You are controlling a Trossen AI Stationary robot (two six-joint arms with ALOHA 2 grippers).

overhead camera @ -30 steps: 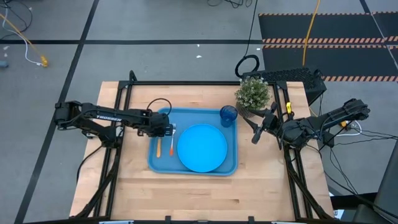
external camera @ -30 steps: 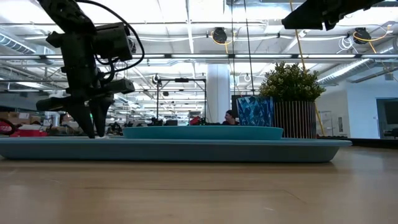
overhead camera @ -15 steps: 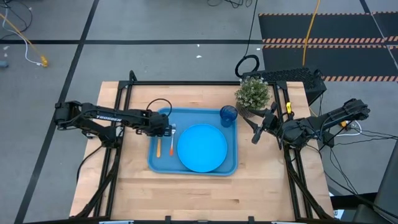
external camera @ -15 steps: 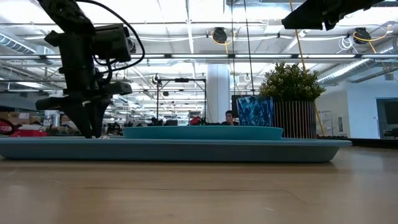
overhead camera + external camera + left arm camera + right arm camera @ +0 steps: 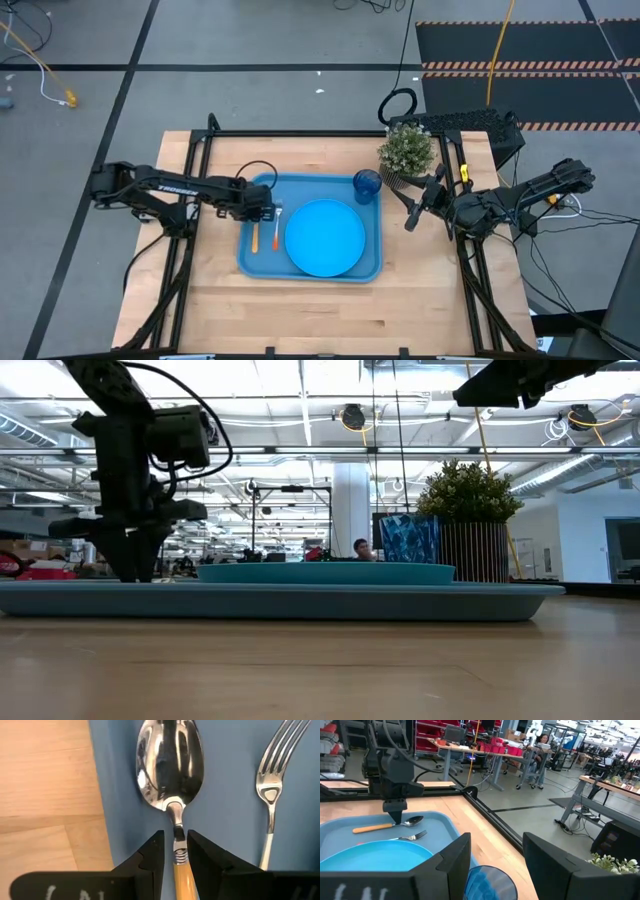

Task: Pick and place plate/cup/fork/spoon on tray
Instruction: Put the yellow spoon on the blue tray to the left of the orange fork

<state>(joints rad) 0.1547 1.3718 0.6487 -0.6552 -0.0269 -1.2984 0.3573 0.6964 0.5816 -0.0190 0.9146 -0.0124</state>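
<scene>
Wooden table (image 5: 300,310) in an open workshop hall: left gripper (image 5: 175,851), jaws narrowly parted, straddles the neck of the spoon (image 5: 170,765) lying in the tray (image 5: 248,262); right gripper (image 5: 492,857) gapes empty beside the tray.

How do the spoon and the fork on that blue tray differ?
The spoon ends in an oval bowl; the fork ends in tines. The left gripper straddles the spoon's neck; nothing touches the fork. The spoon lies nearer the tray edge. Both lie flat, side by side, silver-headed.
</scene>
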